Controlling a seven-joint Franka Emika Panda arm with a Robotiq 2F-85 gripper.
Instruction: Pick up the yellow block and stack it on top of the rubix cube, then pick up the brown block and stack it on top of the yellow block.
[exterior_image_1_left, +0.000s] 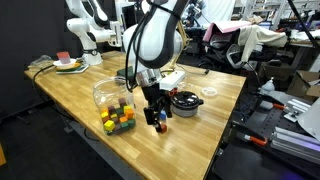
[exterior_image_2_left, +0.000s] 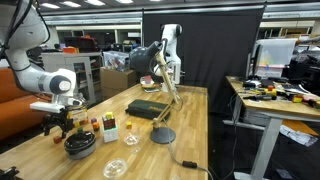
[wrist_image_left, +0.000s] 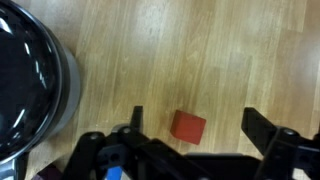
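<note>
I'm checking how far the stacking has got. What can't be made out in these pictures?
- The yellow block: too small in both exterior views to tell apart from the coloured squares of the puzzle cube.
- The small block under the open pincer, wrist view: reddish, but whether brown or red is unclear.
- The black pot: cut off by the wrist view's left edge.

Wooden table (wrist_image_left: 200, 50) (smooth, faintly glossy)

Bench count for your log: one rubix cube (exterior_image_2_left: 108, 129), one black pot (exterior_image_1_left: 185, 103), one clear bowl (exterior_image_2_left: 115, 168), one grey disc (exterior_image_2_left: 162, 135), several small coloured blocks. You cannot count the little cubes beside the rubix cube: too small.
</note>
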